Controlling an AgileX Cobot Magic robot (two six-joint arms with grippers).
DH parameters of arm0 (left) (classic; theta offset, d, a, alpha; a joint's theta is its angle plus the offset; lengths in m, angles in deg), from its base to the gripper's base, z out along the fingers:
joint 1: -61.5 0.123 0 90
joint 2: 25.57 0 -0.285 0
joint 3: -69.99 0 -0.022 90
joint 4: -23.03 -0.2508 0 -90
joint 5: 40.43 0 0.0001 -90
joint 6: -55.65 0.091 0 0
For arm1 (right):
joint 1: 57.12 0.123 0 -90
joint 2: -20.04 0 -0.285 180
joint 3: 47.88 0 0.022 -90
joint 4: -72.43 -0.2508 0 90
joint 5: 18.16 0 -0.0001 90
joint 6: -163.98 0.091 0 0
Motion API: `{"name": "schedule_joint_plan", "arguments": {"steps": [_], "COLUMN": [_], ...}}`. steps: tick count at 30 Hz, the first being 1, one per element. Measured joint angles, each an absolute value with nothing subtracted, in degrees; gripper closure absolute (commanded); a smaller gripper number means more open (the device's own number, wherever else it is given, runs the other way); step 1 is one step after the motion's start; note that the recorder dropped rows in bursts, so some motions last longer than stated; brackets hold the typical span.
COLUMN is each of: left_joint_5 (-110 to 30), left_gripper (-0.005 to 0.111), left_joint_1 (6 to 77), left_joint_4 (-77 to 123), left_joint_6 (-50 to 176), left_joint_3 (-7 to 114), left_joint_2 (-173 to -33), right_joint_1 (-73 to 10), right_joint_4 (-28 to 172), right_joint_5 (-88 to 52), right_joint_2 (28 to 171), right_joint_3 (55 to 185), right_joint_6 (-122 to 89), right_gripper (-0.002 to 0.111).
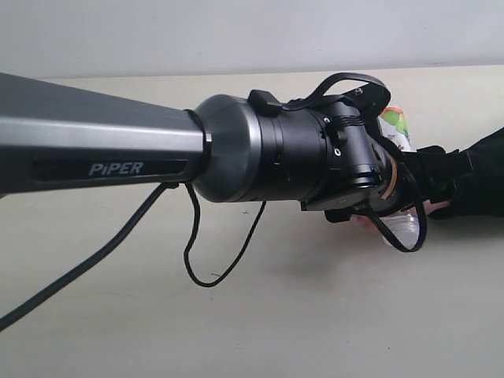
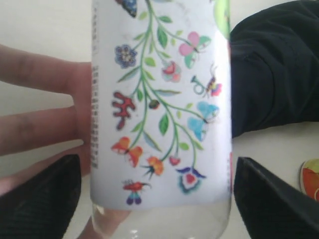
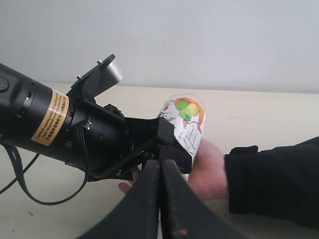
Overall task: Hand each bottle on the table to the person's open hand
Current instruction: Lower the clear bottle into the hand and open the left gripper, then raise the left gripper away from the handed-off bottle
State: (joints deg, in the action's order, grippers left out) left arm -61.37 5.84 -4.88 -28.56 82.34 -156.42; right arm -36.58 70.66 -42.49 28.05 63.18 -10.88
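Pale beige table [image 1: 236, 331] spreading wide beneath a plain light wall [image 1: 236, 31], crossed from the left by the grey and black left arm [image 1: 94, 142] reaching over to the right side. Entering from the right, a black sleeve [image 3: 279, 179] and the person's open hand [image 3: 209, 169], palm up, with the bottle [image 2: 159, 99] lying against it, white label patterned with flowers and butterflies. Left gripper [image 2: 157, 160] released, its dark fingers [image 2: 45, 199] standing either side of the bottle with a thin gap showing at each; right gripper [image 3: 160, 164] clenched on nothing, tips pressed flat together.
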Motion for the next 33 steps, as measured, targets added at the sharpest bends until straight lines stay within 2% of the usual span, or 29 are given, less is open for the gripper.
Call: {"name": "schedule_joint_plan", "arguments": {"steps": [17,25,29,32,33], "left_joint_5": [-61.6,-66.5,-68.5,-68.9,-68.9], "left_gripper": [0.027,0.029,0.044,0.068,0.080], "left_joint_1": [5.8,5.8,5.8,5.8,5.8], "left_joint_4": [-4.8,-4.8,-4.8,-4.8,-4.8], "left_joint_6": [-27.0,-24.0,-21.2,-19.2,-18.8], "left_joint_3": [82.3,82.3,82.3,82.3,82.3], "left_joint_2": [-152.7,-149.1,-146.5,-144.1,-143.3], "right_joint_1": [-36.6,-36.6,-36.6,-36.6,-36.6], "right_joint_4": [70.7,70.7,70.7,70.7,70.7], "right_joint_5": [-42.5,-42.5,-42.5,-42.5,-42.5], "right_joint_2": [28.0,28.0,28.0,28.0,28.0], "right_joint_3": [63.2,63.2,63.2,63.2,63.2], "right_joint_6": [-10.9,-10.9,-10.9,-10.9,-10.9], "right_gripper": [0.108,0.108,0.108,0.108,0.108]}}
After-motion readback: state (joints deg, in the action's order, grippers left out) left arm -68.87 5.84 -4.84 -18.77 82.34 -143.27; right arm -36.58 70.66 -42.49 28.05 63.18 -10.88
